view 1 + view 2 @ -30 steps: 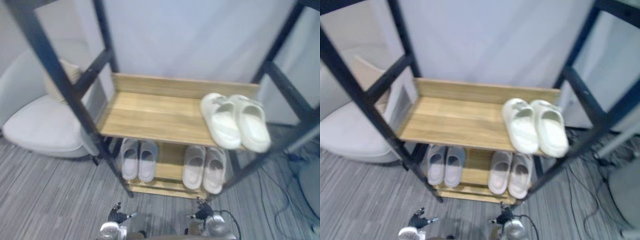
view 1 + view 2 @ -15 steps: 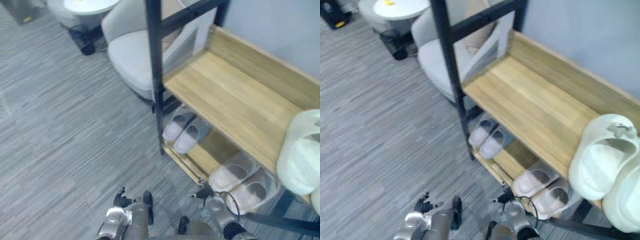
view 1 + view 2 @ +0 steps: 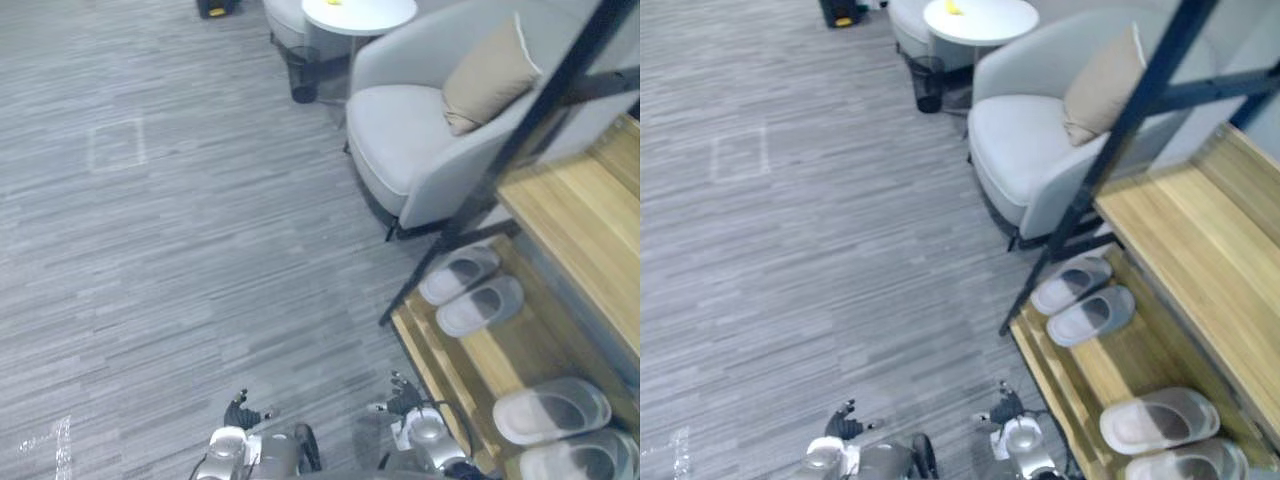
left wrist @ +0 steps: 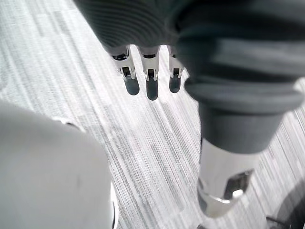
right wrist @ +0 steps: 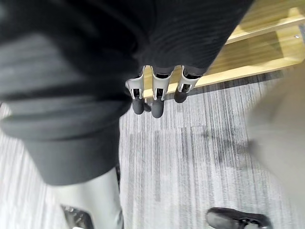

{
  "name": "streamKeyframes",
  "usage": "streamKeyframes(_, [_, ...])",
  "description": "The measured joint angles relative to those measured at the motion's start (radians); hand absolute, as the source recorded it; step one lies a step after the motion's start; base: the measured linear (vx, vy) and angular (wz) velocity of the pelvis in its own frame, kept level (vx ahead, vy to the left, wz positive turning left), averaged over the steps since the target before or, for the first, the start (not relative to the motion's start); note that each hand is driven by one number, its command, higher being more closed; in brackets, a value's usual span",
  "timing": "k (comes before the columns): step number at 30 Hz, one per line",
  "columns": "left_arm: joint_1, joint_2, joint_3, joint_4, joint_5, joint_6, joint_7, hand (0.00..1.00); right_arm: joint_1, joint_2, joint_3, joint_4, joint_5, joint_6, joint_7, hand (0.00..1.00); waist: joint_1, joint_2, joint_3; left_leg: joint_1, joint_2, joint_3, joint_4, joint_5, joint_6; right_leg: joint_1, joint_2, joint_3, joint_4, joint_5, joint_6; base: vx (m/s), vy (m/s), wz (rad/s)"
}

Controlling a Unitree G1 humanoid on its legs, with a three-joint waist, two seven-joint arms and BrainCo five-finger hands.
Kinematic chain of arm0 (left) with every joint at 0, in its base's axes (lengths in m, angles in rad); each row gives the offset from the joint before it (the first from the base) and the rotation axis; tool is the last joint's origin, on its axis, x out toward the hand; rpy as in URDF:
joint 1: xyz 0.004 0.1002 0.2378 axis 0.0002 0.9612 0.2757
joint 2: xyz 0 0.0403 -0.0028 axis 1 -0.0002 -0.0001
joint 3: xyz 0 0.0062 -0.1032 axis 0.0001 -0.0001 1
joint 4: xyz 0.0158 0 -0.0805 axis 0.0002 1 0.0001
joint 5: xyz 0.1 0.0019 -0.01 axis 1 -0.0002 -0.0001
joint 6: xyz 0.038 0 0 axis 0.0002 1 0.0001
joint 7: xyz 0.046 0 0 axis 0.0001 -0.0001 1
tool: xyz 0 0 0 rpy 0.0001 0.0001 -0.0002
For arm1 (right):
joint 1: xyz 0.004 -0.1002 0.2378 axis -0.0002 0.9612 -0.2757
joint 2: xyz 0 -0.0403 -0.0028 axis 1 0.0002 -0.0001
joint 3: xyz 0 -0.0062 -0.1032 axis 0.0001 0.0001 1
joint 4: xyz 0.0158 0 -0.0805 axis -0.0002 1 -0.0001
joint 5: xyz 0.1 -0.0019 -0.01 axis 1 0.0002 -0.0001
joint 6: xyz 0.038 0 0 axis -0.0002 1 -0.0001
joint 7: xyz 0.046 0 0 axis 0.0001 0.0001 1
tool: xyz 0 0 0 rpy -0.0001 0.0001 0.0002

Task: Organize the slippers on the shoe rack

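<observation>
My left hand (image 4: 151,86) and right hand (image 5: 157,102) hang empty, fingers loose. The pale grey moulded slippers (image 3: 481,305) on the wooden shoe rack (image 3: 497,354) look light and squashy. I'd pinch the strap.

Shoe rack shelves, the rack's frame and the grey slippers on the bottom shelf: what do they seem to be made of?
Shelves: light wood or wood-look laminate, matt, with grain lines running along the boards.
Frame: probably dark-painted metal, judging by the thin, straight, even bars.
Grey slippers: likely moulded foam or rubber; smooth, matt, strap and sole apparently one piece.
</observation>
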Motion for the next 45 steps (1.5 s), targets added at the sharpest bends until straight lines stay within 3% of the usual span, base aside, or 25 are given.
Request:
streamKeyframes(2, [-0.003, 0.002, 0.001, 0.006, -0.004, 0.0, 0.0, 0.0, -0.01, -0.001, 0.007, 0.014, 0.002, -0.006, 0.0, 0.0, -0.004, -0.005, 0.002, 0.023, 0.007, -0.059, -0.021, -0.001, 0.001, -0.066, 0.067, 0.02, -0.124, 0.031, -0.004, 0.24, -0.031, 0.7])
streamKeyframes(4, [-0.014, 0.002, 0.008, 0.01, -0.006, 0.0, -0.001, 0.0, -0.019, -0.005, 0.006, 0.014, 0.002, -0.011, 0.0, 0.0, -0.016, -0.017, 0.011, 0.051, 0.001, -0.14, -0.055, -0.004, -0.005, -0.112, 0.135, 0.129, -0.298, 0.136, 0.008, 0.32, -0.118, 1.14])
streamKeyframes(5, [-0.015, 0.002, 0.013, 0.01, -0.007, -0.001, -0.001, 0.0, -0.019, -0.006, 0.005, 0.014, 0.002, -0.011, 0.0, 0.0, -0.027, -0.03, 0.011, 0.055, -0.01, -0.185, -0.059, -0.01, -0.016, -0.112, 0.145, 0.181, -0.371, 0.183, 0.021, 0.34, -0.196, 1.58])
streamKeyframes(7, [-0.015, 0.004, 0.023, 0.011, -0.007, -0.002, -0.001, 0.0, -0.011, -0.008, 0.001, 0.013, 0.023, -0.011, -0.001, 0.0, -0.031, -0.054, 0.015, 0.071, -0.03, -0.262, -0.025, -0.051, -0.031, -0.123, 0.133, 0.245, -0.358, 0.251, -0.031, 0.38, -0.25, 1.48])
streamKeyframes(10, [0.003, -0.02, 0.064, 0.015, -0.009, -0.004, -0.001, 0.0, -0.023, -0.02, -0.003, 0.016, 0.023, -0.007, -0.001, 0.0, -0.019, 0.013, 0.001, 0.038, 0.043, -0.343, 0.097, -0.094, -0.081, -0.114, 0.161, 0.155, -0.254, 0.161, -0.082, 0.58, -0.257, 1.05])
streamKeyframes(11, [0.0, -0.032, 0.109, 0.012, -0.012, -0.003, -0.001, 0.0, -0.025, -0.016, -0.002, 0.011, 0.023, -0.005, 0.0, 0.0, -0.022, 0.024, 0.008, -0.045, 0.059, -0.329, 0.282, -0.098, -0.098, -0.079, 0.166, 0.12, -0.262, 0.135, -0.092, 0.57, -0.213, 0.84])
streamKeyframes(12, [0.0, -0.044, 0.153, -0.003, -0.027, -0.001, -0.001, 0.0, -0.021, -0.011, 0.006, 0.004, 0.023, 0.001, 0.0, 0.0, -0.017, 0.035, 0.016, -0.143, 0.094, -0.287, 0.517, -0.062, -0.151, -0.021, 0.184, 0.098, -0.295, 0.122, -0.104, 0.54, -0.205, 0.63])
streamKeyframes(13, [0.012, -0.052, 0.182, -0.031, -0.042, -0.003, -0.001, 0.0, -0.018, -0.007, 0.022, -0.006, 0.023, 0.005, -0.001, 0.0, -0.002, 0.04, 0.023, -0.202, 0.139, -0.237, 0.671, -0.059, -0.166, 0.032, 0.205, 0.093, -0.321, 0.112, -0.114, 0.55, -0.186, 0.23])
streamKeyframes(15, [0.011, -0.053, 0.204, -0.081, -0.047, -0.009, 0.001, 0.0, -0.011, 0.015, 0.045, -0.038, 0.025, 0.004, -0.003, 0.0, 0.028, 0.025, 0.044, -0.282, 0.223, -0.127, 0.858, -0.072, -0.142, 0.177, 0.221, 0.079, -0.385, 0.083, -0.128, 0.55, -0.144, 0.07])
streamKeyframes(18, [0.006, -0.051, 0.205, -0.115, -0.048, -0.012, 0.001, 0.0, -0.015, 0.021, 0.045, -0.08, 0.029, -0.002, -0.01, 0.0, 0.04, 0.004, 0.05, -0.389, 0.234, -0.072, 0.802, -0.08, -0.126, 0.276, 0.205, 0.061, -0.465, 0.056, -0.102, 0.43, -0.041, 0.14])
streamKeyframes(21, [-0.021, -0.052, 0.216, -0.119, -0.055, -0.015, 0.001, 0.0, -0.025, 0.016, 0.033, -0.078, 0.03, -0.001, -0.017, 0.0, 0.06, -0.009, 0.059, -0.479, 0.17, -0.021, 0.46, -0.03, -0.089, 0.377, 0.164, 0.009, -0.545, 0.039, -0.074, 0.54, 0.13, 0.41])
streamKeyframes(23, [-0.019, -0.057, 0.216, -0.118, -0.075, -0.026, 0.001, 0.0, -0.035, 0.013, 0.034, -0.053, 0.029, -0.001, -0.022, 0.0, 0.083, -0.002, 0.053, -0.46, 0.117, -0.017, 0.198, 0.212, -0.048, 0.441, 0.146, 0.005, -0.558, 0.007, -0.027, 0.58, 0.208, 0.22])
streamKeyframes(25, [-0.031, -0.045, 0.223, -0.118, -0.074, -0.028, 0.001, 0.0, -0.06, 0.024, 0.035, -0.023, 0.027, -0.001, -0.023, 0.0, 0.088, -0.055, 0.054, -0.457, 0.059, -0.01, 0.206, 0.187, -0.002, 0.442, 0.1, 0.009, -0.55, 0.036, -0.033, 0.59, 0.217, 0.35])
streamKeyframes(28, [-0.028, -0.048, 0.236, -0.108, -0.083, -0.028, 0.001, 0.0, -0.061, 0.027, 0.025, -0.014, 0.021, -0.006, -0.02, 0.0, 0.097, -0.061, 0.053, -0.393, 0.022, -0.011, 0.282, 0.052, 0.037, 0.405, 0.043, 0.09, -0.304, 0.131, 0.073, 0.61, 0.279, 0.34])
streamKeyframes(29, [-0.028, -0.046, 0.234, -0.08, -0.084, -0.024, 0.0, 0.0, -0.049, 0.025, 0.024, -0.001, 0.021, -0.005, -0.017, 0.0, 0.09, -0.062, 0.054, -0.314, 0.0, -0.026, 0.267, 0.008, 0.036, 0.343, 0.009, 0.136, -0.066, 0.212, 0.071, 0.56, 0.255, 0.35])
streamKeyframes(30, [-0.025, -0.042, 0.229, -0.064, -0.083, -0.02, 0.0, 0.0, -0.039, 0.025, 0.024, 0.002, 0.019, -0.005, -0.009, 0.0, 0.087, -0.061, 0.055, -0.257, -0.015, -0.04, 0.253, -0.016, 0.033, 0.268, -0.012, 0.166, 0.149, 0.219, 0.041, 0.55, 0.236, 0.43])
streamKeyframes(32, [-0.008, -0.038, 0.222, -0.045, -0.084, -0.008, 0.001, 0.0, -0.011, 0.027, 0.026, 0.004, 0.02, -0.006, 0.001, 0.0, 0.055, -0.056, 0.056, -0.107, -0.033, -0.087, 0.192, -0.045, 0.043, 0.115, -0.001, 0.191, 0.449, 0.14, -0.003, 0.6, 0.168, 0.57])
streamKeyframes(33, [-0.002, -0.037, 0.22, -0.035, -0.084, -0.007, 0.001, 0.0, -0.001, 0.027, 0.027, 0.004, 0.02, -0.007, 0.002, 0.0, 0.044, -0.043, 0.059, -0.037, -0.034, -0.112, 0.143, -0.047, 0.046, 0.038, 0.016, 0.176, 0.474, 0.105, -0.017, 0.54, 0.114, 0.55])
streamKeyframes(35, [-0.008, -0.037, 0.219, -0.026, -0.085, -0.003, 0.001, 0.0, -0.004, 0.023, 0.025, -0.025, 0.02, -0.012, 0.005, 0.0, 0.034, -0.053, 0.058, 0.063, -0.032, -0.141, 0.062, -0.048, 0.047, -0.093, 0.051, 0.146, 0.399, 0.043, -0.039, 0.58, 0.042, 0.45])
streamKeyframes(37, [-0.011, -0.039, 0.211, -0.022, -0.084, -0.003, 0.001, 0.0, -0.007, 0.017, 0.025, -0.03, 0.02, -0.017, 0.006, 0.0, 0.022, -0.045, 0.063, 0.137, -0.027, -0.176, 0.009, -0.056, 0.053, -0.167, 0.091, 0.121, 0.185, 0.029, -0.041, 0.58, -0.026, 0.66])
streamKeyframes(39, [-0.025, -0.041, 0.181, -0.021, -0.083, -0.003, 0.0, 0.0, -0.017, 0.016, 0.024, -0.036, 0.02, -0.021, 0.006, 0.0, -0.008, -0.05, 0.062, 0.202, -0.017, -0.231, -0.021, -0.109, 0.027, -0.208, 0.144, 0.115, -0.173, 0.134, -0.032, 0.5, -0.087, 0.85])
streamKeyframes(41, [-0.017, -0.041, 0.163, -0.02, -0.08, -0.004, 0.0, 0.0, -0.016, 0.017, 0.025, -0.03, 0.02, -0.018, 0.008, 0.0, -0.011, -0.07, 0.05, 0.248, -0.031, -0.261, -0.042, -0.127, 0.016, -0.22, 0.164, 0.144, -0.383, 0.246, -0.023, 0.66, -0.169, 0.68])
streamKeyframes(42, [-0.008, -0.041, 0.153, -0.015, -0.075, -0.004, -0.001, 0.0, -0.019, 0.009, 0.024, -0.03, 0.02, -0.016, 0.007, 0.0, -0.02, -0.065, 0.041, 0.278, -0.022, -0.296, -0.037, -0.138, 0.006, -0.22, 0.179, 0.174, -0.344, 0.344, -0.085, 0.63, -0.175, 0.72])
streamKeyframes(44, [-0.004, -0.08, 0.173, -0.011, -0.066, -0.006, -0.001, 0.0, -0.022, 0.007, -0.01, -0.028, 0.019, -0.007, 0.008, 0.0, -0.007, -0.006, 0.016, 0.251, 0.027, -0.305, 0.084, -0.134, -0.004, -0.22, 0.205, 0.152, -0.263, 0.298, -0.13, 0.61, -0.146, 0.38])
streamKeyframes(45, [-0.005, -0.088, 0.189, -0.013, -0.066, -0.009, -0.001, 0.0, -0.024, 0.004, -0.015, -0.031, 0.019, -0.005, 0.007, 0.0, -0.007, 0.009, 0.019, 0.224, 0.032, -0.296, 0.164, -0.125, -0.018, -0.205, 0.212, 0.143, -0.252, 0.279, -0.127, 0.8, -0.182, 0.17])
